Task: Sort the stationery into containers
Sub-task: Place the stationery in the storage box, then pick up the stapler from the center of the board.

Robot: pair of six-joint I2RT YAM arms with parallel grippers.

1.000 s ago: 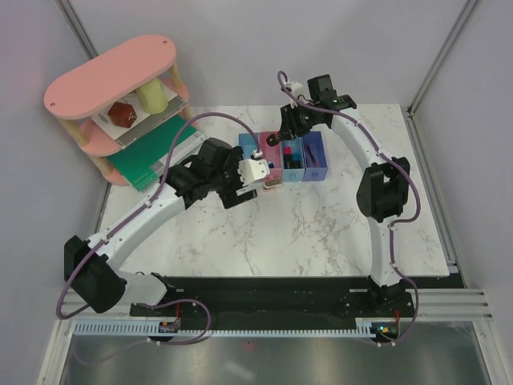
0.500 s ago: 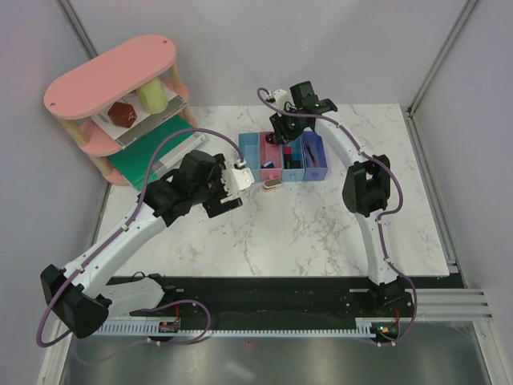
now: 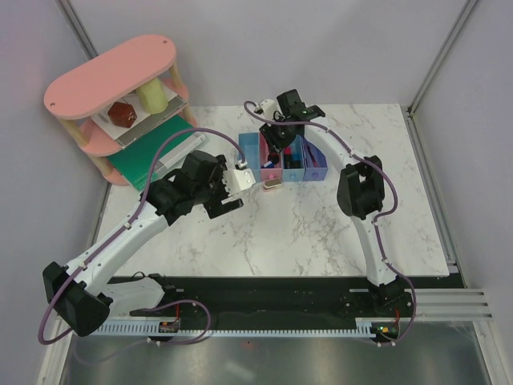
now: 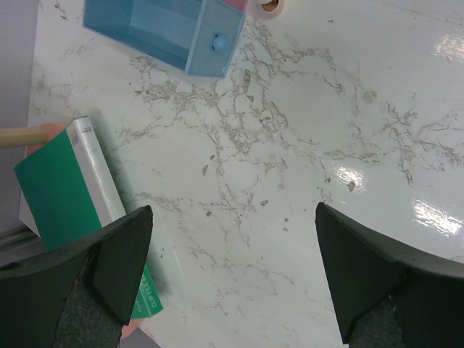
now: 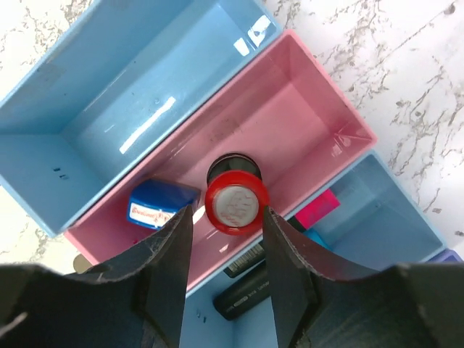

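Four bins stand in a row: light blue point(image 3: 251, 148), pink point(image 3: 271, 166), light blue point(image 3: 293, 166), violet-blue point(image 3: 316, 160). My right gripper point(image 3: 274, 146) hangs over the pink bin point(image 5: 290, 109), letting go of a black marker with a red cap point(image 5: 235, 201), upright and seen end-on. A small blue piece point(image 5: 163, 204) lies in the pink bin. A black item point(image 5: 268, 293) and a pink piece point(image 5: 317, 208) lie in the light blue bin point(image 5: 377, 217) beside it. A beige stapler-like block point(image 3: 271, 184) lies in front of the bins. My left gripper point(image 3: 227, 202) point(image 4: 232, 268) is open and empty over bare marble.
The pink oval tiered shelf point(image 3: 112, 80) stands at the back left, with a flat green board point(image 3: 148, 156) point(image 4: 54, 188) at its foot, close to my left gripper's left finger. The leftmost light blue bin point(image 4: 163, 29) looks empty in the wrist views.
My right gripper has come down with the marker, to above the pink bin. My left arm drew back left from the bins, then stayed still.
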